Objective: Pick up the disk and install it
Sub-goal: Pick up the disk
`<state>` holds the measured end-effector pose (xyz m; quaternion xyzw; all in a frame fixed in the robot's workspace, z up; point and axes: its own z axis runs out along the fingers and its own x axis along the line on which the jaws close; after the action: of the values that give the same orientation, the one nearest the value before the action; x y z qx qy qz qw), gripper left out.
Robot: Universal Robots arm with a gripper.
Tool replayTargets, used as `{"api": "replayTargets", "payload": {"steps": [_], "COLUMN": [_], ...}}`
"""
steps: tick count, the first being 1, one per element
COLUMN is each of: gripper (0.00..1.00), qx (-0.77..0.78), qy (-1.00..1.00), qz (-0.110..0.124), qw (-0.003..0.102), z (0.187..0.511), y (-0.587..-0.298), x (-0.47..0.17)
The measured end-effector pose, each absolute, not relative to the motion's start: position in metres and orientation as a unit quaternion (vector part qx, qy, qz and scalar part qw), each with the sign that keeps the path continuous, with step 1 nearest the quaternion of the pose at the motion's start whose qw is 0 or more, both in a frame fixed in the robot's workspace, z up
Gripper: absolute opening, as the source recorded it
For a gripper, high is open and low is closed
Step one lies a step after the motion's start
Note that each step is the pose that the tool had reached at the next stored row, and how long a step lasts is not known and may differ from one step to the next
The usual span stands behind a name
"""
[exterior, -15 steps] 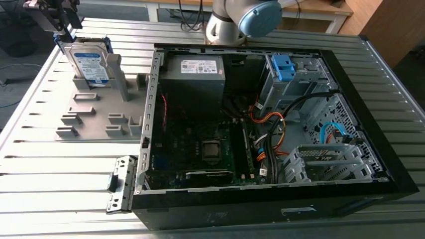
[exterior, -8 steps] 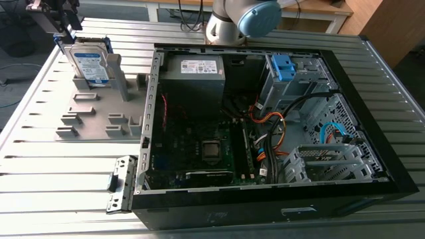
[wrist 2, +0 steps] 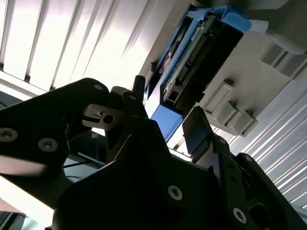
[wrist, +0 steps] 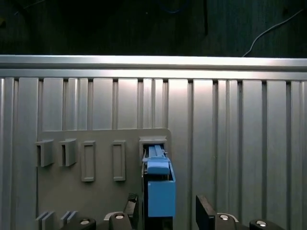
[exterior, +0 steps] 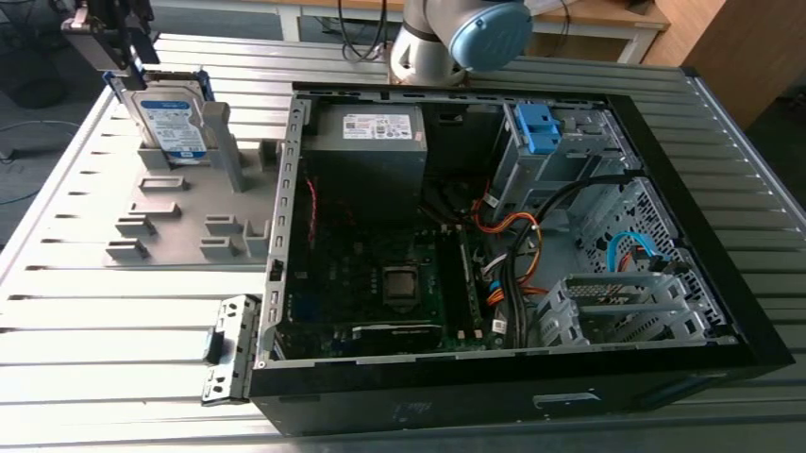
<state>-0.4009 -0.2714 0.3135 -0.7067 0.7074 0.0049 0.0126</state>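
Ribbed sheet metal forms the counter [exterior: 75, 321]. On it, nearest in the exterior view, lies an open black computer case [exterior: 504, 396]. Inside it are a dark motherboard [exterior: 377, 274], orange cables [exterior: 529, 245], a blue cable [exterior: 624, 250] and, at the far end, a grey box [exterior: 365, 156] with a white sticker [exterior: 384, 125] whose print is too small to read. A small blue bracket [exterior: 539, 127] sits in the drive cage beside that box.

Toward the exterior view's left of the case lies a grey fixture plate [exterior: 176, 226] with raised blocks and slots. The disk [exterior: 170, 109] stands upright in a slot at the plate's far end. Its white-and-blue label [exterior: 176, 132] faces the camera, with lettering that cannot be made out.

The tool [exterior: 120, 47] straddles the disk's top edge. In the first wrist view the disk [wrist: 160, 191] shows edge-on with its blue rail, between the fingers [wrist: 205, 211]. One finger is close beside it and the other is clearly apart, so the tool [wrist: 168, 211] is part open and grips nothing.

Beyond the case stands the arm's base [exterior: 454, 38].
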Motion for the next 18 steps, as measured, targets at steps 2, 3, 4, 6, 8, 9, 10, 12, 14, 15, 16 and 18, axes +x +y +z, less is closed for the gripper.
{"api": "replayTargets", "payload": {"steps": [2, 3, 4, 6, 8, 9, 10, 12, 14, 15, 16, 18], "gripper": [0.58, 0.58, 0.58, 0.58, 0.58, 0.58, 0.58, 0.58, 0.58, 0.58, 0.58, 0.58], "qx": [-0.714, -0.717, -0.719, -0.719, -0.719, -0.719, -0.719, -0.719, -0.719, -0.719, -0.719, -0.719], "qy": [0.7, 0.697, 0.695, 0.695, 0.695, 0.695, 0.695, 0.695, 0.695, 0.695, 0.695, 0.695], "qz": [0.005, 0.005, 0.005, 0.005, 0.005, 0.005, 0.005, 0.005, 0.005, 0.005, 0.005, 0.005], "qw": [0.012, 0.012, 0.012, 0.012, 0.012, 0.012, 0.012, 0.012, 0.012, 0.012, 0.012, 0.012], "z": [0.311, 0.309, 0.307, 0.303, 0.3, 0.298, 0.296, 0.292, 0.289, 0.287, 0.285, 0.283], "y": [-0.271, -0.271, -0.271, -0.27, -0.27, -0.27, -0.27, -0.27, -0.27, -0.27, -0.27, -0.27], "x": [-0.401, -0.401, -0.401, -0.402, -0.402, -0.402, -0.402, -0.402, -0.402, -0.402, -0.402, -0.402]}}
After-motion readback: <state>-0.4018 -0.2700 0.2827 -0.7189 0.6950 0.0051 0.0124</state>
